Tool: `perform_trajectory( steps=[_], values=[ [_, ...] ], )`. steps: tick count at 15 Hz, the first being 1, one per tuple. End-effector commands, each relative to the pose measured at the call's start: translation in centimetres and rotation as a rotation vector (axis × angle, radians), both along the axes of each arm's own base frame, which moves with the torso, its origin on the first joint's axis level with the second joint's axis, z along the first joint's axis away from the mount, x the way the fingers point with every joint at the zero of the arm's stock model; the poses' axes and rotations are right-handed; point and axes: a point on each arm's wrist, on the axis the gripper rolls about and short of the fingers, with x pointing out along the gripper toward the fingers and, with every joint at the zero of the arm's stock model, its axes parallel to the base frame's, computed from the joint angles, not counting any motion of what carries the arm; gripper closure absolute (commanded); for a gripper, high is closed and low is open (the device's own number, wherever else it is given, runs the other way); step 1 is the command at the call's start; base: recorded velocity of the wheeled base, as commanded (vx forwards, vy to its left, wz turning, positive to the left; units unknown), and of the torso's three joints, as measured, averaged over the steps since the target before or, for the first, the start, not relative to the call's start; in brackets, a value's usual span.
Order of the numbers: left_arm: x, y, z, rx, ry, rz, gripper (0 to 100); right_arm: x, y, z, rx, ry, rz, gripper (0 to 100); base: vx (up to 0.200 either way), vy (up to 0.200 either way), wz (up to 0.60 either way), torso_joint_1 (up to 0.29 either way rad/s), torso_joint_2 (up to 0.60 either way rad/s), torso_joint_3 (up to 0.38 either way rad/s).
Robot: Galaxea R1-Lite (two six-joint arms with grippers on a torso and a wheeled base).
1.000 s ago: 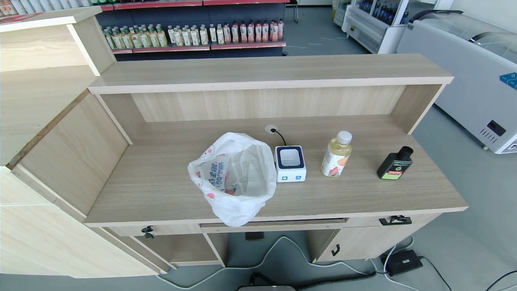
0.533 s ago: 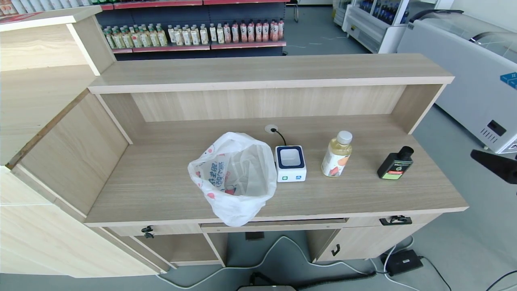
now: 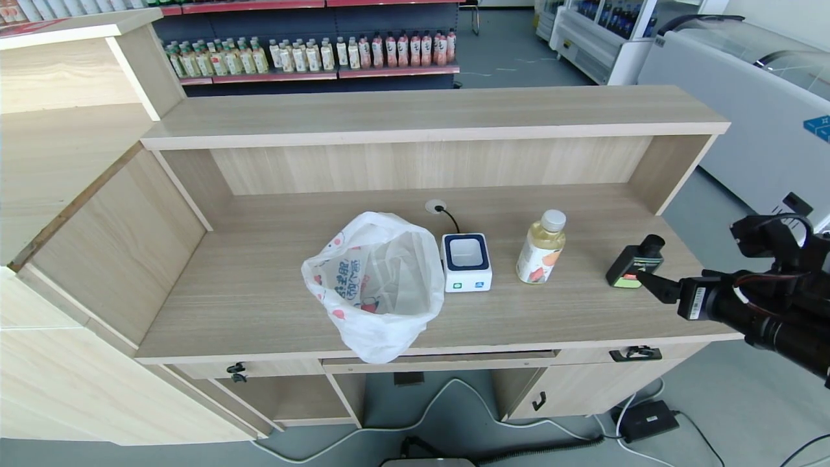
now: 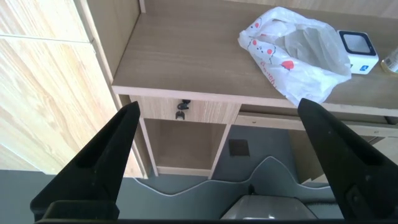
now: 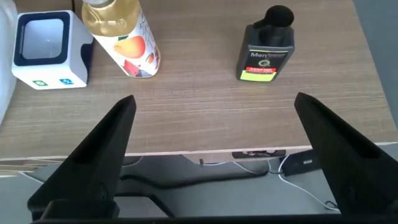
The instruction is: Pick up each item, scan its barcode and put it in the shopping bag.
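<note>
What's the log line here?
right gripper open, facing black bottle | left gripper open, low before counter | juice bottle upright beside scanner | shopping bag open

Cap of juice bottle [image 5: 122, 45] in frame

The black, round, tube-shaped right arm [image 3: 771, 321] wears a small white sticker [image 3: 692, 302] and thin black looping wires [image 3: 781, 219]. The right gripper [image 5: 214, 98] has two smooth black wedge fingers [image 5: 87, 168] with pointy tips. The left gripper [image 4: 219, 104] looks the same, black and pointy too.
</note>
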Motion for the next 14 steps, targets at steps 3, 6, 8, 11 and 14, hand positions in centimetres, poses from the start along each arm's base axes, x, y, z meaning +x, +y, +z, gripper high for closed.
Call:
perform_trajectory(
  steps=[3,6,8,11,14],
  values=[
    [0.0,0.0,0.0,0.000,-0.001,0.000,0,4.4,2.1,-5.1,-0.022,0.062,0.019,0,0.000,0.000,0.00,0.000,0.00,0.000],
    [0.0,0.0,0.0,0.000,-0.001,0.000,0,6.9,3.9,-6.0,-0.018,0.008,0.066,0,0.000,0.000,0.00,0.000,0.00,0.000],
    [0.0,0.0,0.0,0.000,-0.001,0.000,0,8.4,4.8,-6.3,-0.015,-0.015,0.079,0,0.000,0.000,0.00,0.000,0.00,0.000],
    [0.0,0.0,0.0,0.000,-0.001,0.000,0,10.6,5.9,-7.0,0.015,-0.041,0.079,0,0.000,0.000,0.00,0.000,0.00,0.000],
    [0.0,0.0,0.0,0.000,-0.001,0.000,0,11.4,7.2,-8.1,0.065,-0.035,0.102,0,0.000,0.000,0.00,0.000,0.00,0.000]
  ],
)
